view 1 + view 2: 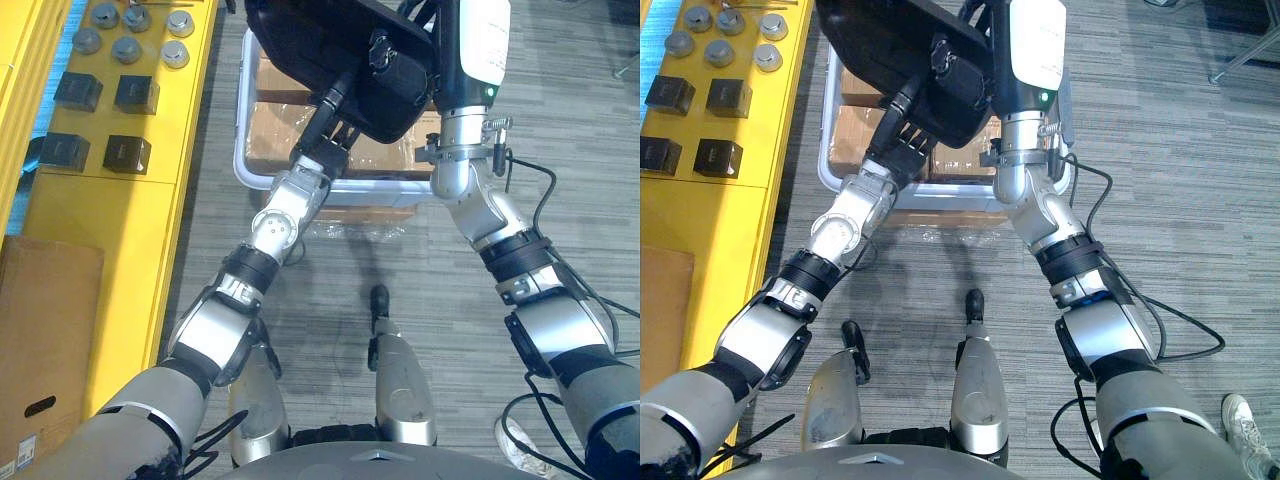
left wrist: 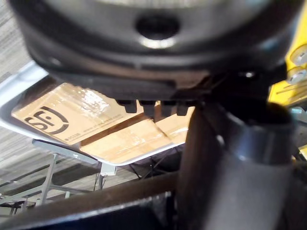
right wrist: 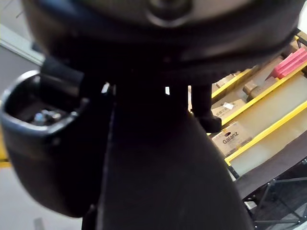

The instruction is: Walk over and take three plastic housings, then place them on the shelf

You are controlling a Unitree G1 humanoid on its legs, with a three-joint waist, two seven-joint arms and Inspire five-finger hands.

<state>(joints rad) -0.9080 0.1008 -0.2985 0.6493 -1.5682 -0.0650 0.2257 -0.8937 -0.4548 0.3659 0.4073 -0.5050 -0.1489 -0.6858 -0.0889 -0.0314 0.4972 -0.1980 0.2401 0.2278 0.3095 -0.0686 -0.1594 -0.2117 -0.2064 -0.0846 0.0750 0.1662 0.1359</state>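
Observation:
A big black plastic housing (image 1: 330, 50) hangs above a white bin, carried between both hands. My left hand (image 1: 325, 125) reaches up from the lower left. Its straight fingers (image 2: 153, 108) lie flat against the housing's underside. My right hand (image 1: 405, 65) sits against the housing's right end, above the silver wrist. The back of that hand shows plainly beside the housing, and in the right wrist view the dark housing (image 3: 158, 158) blocks the sight along the hand.
The white bin (image 1: 243, 165) below holds wrapped cardboard boxes (image 1: 275, 140). A yellow shelf (image 1: 120, 220) runs along the left, bearing small black blocks (image 1: 127, 153) and grey round parts (image 1: 127, 48). A cardboard box (image 1: 40, 340) lies at lower left. Grey carpet stretches to the right.

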